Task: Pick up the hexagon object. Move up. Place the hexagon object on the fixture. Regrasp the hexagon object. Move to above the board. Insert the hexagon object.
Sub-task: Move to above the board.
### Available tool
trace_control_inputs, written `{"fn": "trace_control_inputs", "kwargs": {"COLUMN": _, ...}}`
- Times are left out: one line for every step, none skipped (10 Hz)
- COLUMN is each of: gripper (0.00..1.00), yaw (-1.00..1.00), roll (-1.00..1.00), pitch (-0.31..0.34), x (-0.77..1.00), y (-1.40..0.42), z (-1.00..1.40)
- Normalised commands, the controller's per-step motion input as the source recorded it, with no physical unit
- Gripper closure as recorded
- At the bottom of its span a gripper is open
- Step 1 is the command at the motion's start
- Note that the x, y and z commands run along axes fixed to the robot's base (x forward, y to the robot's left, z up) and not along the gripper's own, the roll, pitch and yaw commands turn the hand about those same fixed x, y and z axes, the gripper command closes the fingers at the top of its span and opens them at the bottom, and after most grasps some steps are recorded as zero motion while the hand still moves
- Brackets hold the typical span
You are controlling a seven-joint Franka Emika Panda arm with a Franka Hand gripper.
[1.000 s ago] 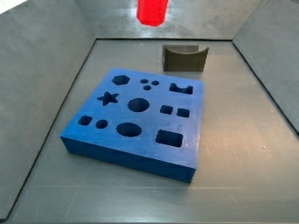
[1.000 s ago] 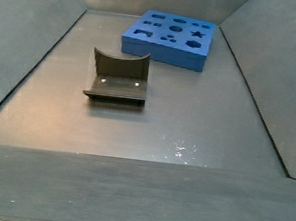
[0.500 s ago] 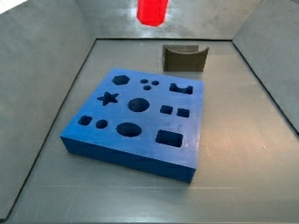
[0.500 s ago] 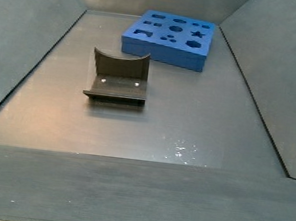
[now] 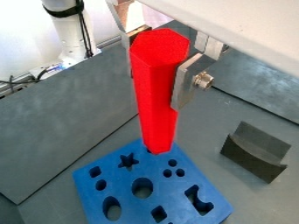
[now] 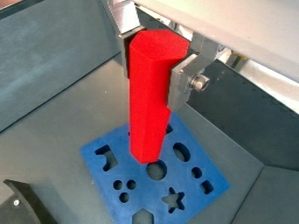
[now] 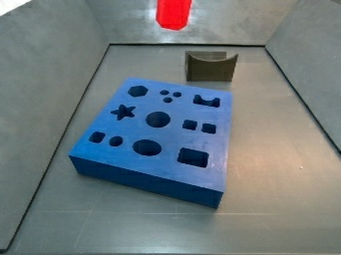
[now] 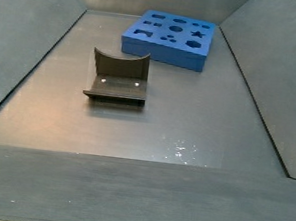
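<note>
Gripper (image 5: 158,54), high over the bin floor, closed on upper end of hexagon object (image 5: 156,92); silver fingers (image 5: 187,80) pressed to opposite flats in both wrist views. Hexagon object (image 6: 149,96): bright red prism, hanging upright, lower end clear of everything, above the board's far holes as seen from the wrist; lower end alone visible at upper edge of a side view (image 7: 172,13). Board (image 5: 152,185): blue, flat on the floor, cut-outs including star, circles, squares, all unoccupied (image 7: 154,125). Fixture (image 5: 256,150): dark notched block, on the floor, well apart from the board, nothing resting in its notch (image 8: 119,76). Bin floor (image 8: 161,134): grey, with sloping grey walls.
</note>
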Motion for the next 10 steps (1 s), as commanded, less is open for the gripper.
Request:
{"fn": "trace_control_inputs", "kwargs": {"gripper": 1.00, "yaw": 0.01, "roll": -0.23, "pitch": -0.315, "x": -0.24, "y": 0.13, "z": 0.02}}
{"fn": "trace_control_inputs", "kwargs": {"gripper": 1.00, "yaw": 0.01, "roll": -0.23, "pitch": -0.315, "x": -0.24, "y": 0.13, "z": 0.02}}
{"fn": "trace_control_inputs", "kwargs": {"gripper": 1.00, "yaw": 0.01, "roll": -0.23, "pitch": -0.315, "x": -0.24, "y": 0.13, "z": 0.02}}
{"fn": "trace_control_inputs", "kwargs": {"gripper": 1.00, "yaw": 0.01, "roll": -0.23, "pitch": -0.315, "x": -0.24, "y": 0.13, "z": 0.02}}
{"fn": "trace_control_inputs", "kwargs": {"gripper": 1.00, "yaw": 0.01, "roll": -0.23, "pitch": -0.315, "x": -0.24, "y": 0.13, "z": 0.02}}
{"fn": "trace_control_inputs", "kwargs": {"gripper": 1.00, "yaw": 0.00, "roll": -0.23, "pitch": -0.315, "x": -0.24, "y": 0.13, "z": 0.02}}
{"fn": "trace_control_inputs", "kwargs": {"gripper": 1.00, "yaw": 0.01, "roll": -0.23, "pitch": -0.315, "x": -0.24, "y": 0.13, "z": 0.02}}
{"fn": "trace_control_inputs", "kwargs": {"gripper": 1.00, "yaw": 0.01, "roll": -0.23, "pitch": -0.315, "x": -0.24, "y": 0.13, "z": 0.02}}
{"fn": "trace_control_inputs", "kwargs": {"gripper": 1.00, "yaw": 0.00, "roll": -0.23, "pitch": -0.315, "x": -0.24, "y": 0.13, "z": 0.02}}
{"fn": "trace_control_inputs", "kwargs": {"gripper": 1.00, "yaw": 0.01, "roll": -0.23, "pitch": -0.315, "x": -0.24, "y": 0.13, "z": 0.02}}
